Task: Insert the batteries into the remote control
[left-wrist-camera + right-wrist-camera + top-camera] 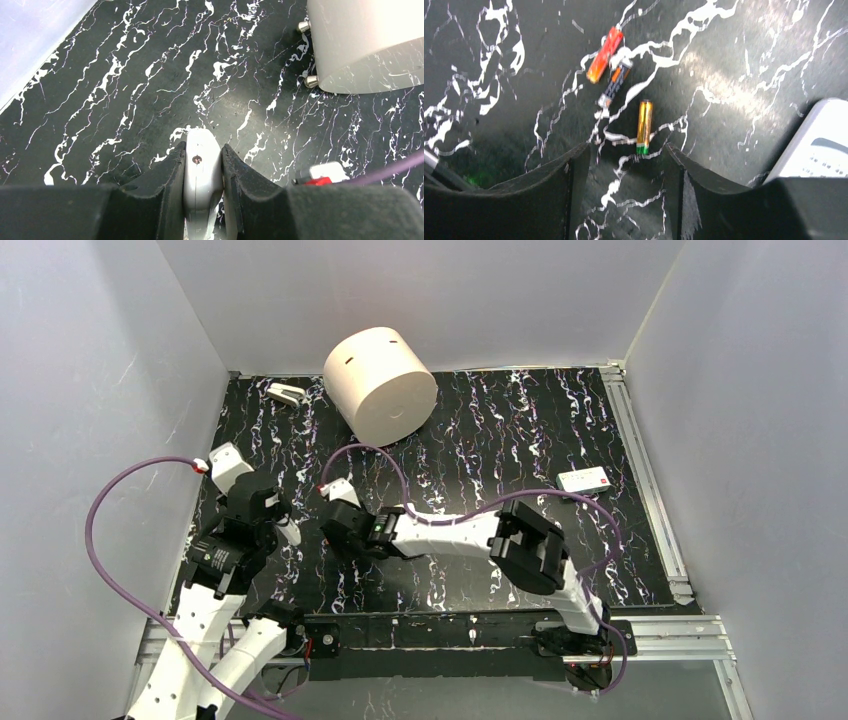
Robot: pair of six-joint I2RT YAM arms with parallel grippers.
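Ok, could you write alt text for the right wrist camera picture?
An orange-red battery, a dark battery and a gold battery with a green end lie loose on a black marbled table. The right end effector stands open at the bottom, just short of the gold battery; a white remote control shows at the right edge.

three batteries (pixel 615 84) lie flat, close together, near the white remote (pixel 819 150).

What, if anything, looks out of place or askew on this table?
The big white cylinder at the back looks tipped onto its side. Three batteries lie loose, not lined up.
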